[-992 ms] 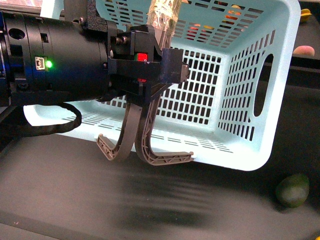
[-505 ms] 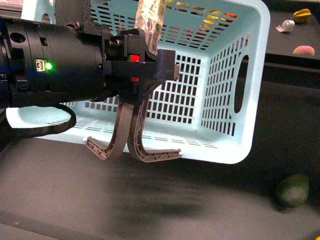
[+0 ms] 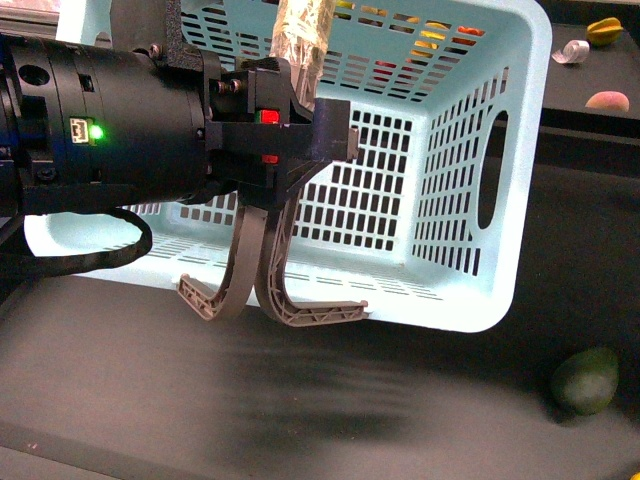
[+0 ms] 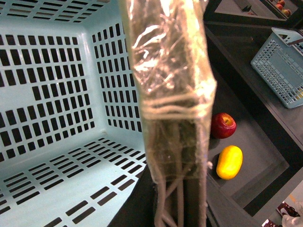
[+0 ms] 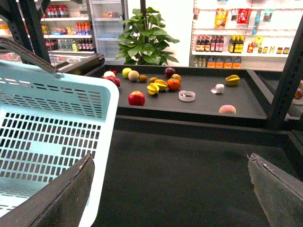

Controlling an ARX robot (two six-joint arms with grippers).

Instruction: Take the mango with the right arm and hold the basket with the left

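Nearest my body camera, above the table's (image 3: 400, 430) near edge, my left arm (image 3: 110, 130) fills the left side, a green light (image 3: 97, 131) glowing beside its port; no writing on it can be read. My left gripper (image 3: 275, 297) hangs its two curved fingers (image 3: 245, 250) in front of the basket's near wall, stems close together; whether they clamp anything I cannot tell. A film-wrapped bar (image 3: 300, 30) rises above the jaws and blocks the middle of the left wrist view. The basket (image 3: 522, 150) stands tipped, mouth toward me; its right rim sits slightly further right than half a second ago, though left of where it was a second ago. A dark green fruit (image 3: 585, 380) lies unmoved by the near right corner. My right gripper (image 5: 170, 161) is spread wide above the table, nothing between its fingers. On the near side of the basket, toward the table's near right, the mango (image 4: 229, 162) lies just beside a red apple (image 4: 223, 125), well apart from both my grippers. Further back, shop shelves (image 5: 236, 42) carry bottles whose labels are too small to read.
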